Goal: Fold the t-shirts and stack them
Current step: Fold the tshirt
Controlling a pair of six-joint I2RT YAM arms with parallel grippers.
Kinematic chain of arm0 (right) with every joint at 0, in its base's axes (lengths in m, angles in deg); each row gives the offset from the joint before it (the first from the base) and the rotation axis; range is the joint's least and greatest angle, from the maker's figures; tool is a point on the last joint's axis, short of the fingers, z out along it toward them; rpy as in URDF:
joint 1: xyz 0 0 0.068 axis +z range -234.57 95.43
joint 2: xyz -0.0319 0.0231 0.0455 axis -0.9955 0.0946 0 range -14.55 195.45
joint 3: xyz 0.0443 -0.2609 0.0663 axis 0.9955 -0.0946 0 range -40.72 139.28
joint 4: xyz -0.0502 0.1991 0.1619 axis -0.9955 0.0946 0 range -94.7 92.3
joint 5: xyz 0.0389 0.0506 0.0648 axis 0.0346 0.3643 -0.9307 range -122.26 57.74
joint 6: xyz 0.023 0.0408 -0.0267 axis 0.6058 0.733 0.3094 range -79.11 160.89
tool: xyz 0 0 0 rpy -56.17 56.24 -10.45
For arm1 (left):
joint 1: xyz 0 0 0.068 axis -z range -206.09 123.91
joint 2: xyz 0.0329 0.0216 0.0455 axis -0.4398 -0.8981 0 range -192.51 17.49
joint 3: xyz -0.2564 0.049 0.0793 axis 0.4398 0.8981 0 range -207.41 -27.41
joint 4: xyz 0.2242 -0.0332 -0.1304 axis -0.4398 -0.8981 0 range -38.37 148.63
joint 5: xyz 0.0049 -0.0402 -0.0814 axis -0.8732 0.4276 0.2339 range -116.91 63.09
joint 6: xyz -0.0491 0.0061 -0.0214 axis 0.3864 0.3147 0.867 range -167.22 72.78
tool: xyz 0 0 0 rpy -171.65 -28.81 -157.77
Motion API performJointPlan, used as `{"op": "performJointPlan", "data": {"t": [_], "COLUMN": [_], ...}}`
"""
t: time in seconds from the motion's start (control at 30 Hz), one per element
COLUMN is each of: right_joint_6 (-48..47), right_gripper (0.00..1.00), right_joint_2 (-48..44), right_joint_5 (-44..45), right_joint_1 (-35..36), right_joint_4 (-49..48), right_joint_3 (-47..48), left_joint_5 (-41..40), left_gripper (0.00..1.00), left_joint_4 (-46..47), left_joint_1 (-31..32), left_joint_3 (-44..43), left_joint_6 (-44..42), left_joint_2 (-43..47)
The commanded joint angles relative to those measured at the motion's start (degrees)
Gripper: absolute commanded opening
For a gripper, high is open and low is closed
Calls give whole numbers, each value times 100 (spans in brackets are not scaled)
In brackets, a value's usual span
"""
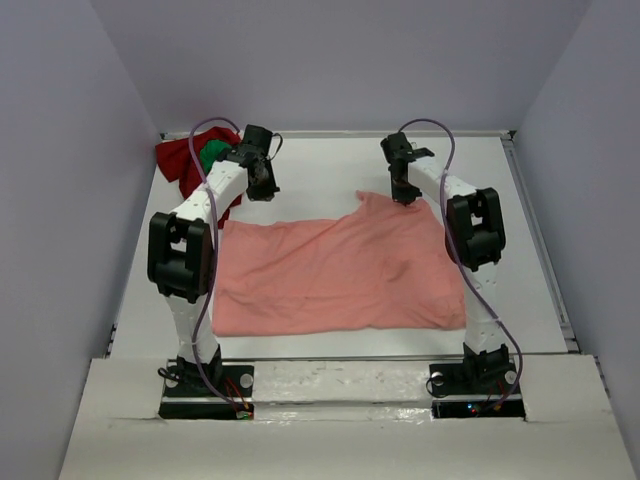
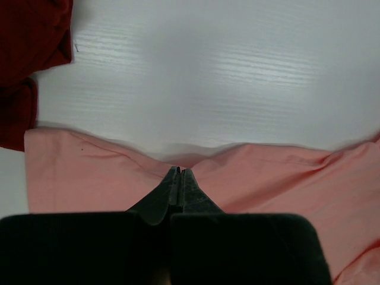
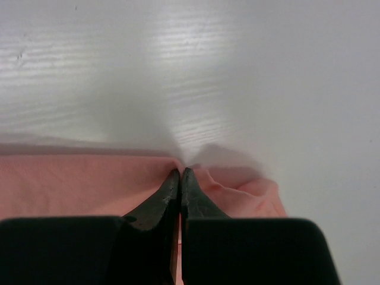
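Pinching soft, wrinkled salmon-pink t-shirt (image 1: 340,270) at far hem w/ R jaws.

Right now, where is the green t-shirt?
Top view: the green t-shirt sits at the table's far-left corner, bunched with the dark red t-shirt, left of the left gripper, which holds nothing.

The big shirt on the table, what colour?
The big shirt is salmon pink; top external view shows it best.
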Motion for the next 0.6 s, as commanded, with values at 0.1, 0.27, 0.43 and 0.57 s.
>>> {"op": "performJointPlan", "data": {"t": [0.1, 0.27, 0.43, 0.57], "right_joint_6": [-334, -501, -650, -756], "right_gripper": [0, 0, 0, 15], "right_joint_2": [342, 492, 755, 861], "right_joint_5": [710, 525, 508, 368], "right_joint_1": [-261, -324, -324, -437], "right_joint_4": [385, 324, 289, 288], "right_joint_3": [1171, 1313, 1488, 1603], "left_joint_5": [-30, 6, -99, -239], "left_gripper": [0, 0, 0, 0], "left_joint_4": [-46, -169, -151, -204], "left_joint_1": [32, 41, 40, 40], "left_joint_3": [-123, -369, -386, -360], "left_joint_6": [17, 8, -35, -36], "left_joint_2": [-151, -309, -230, -221]}}
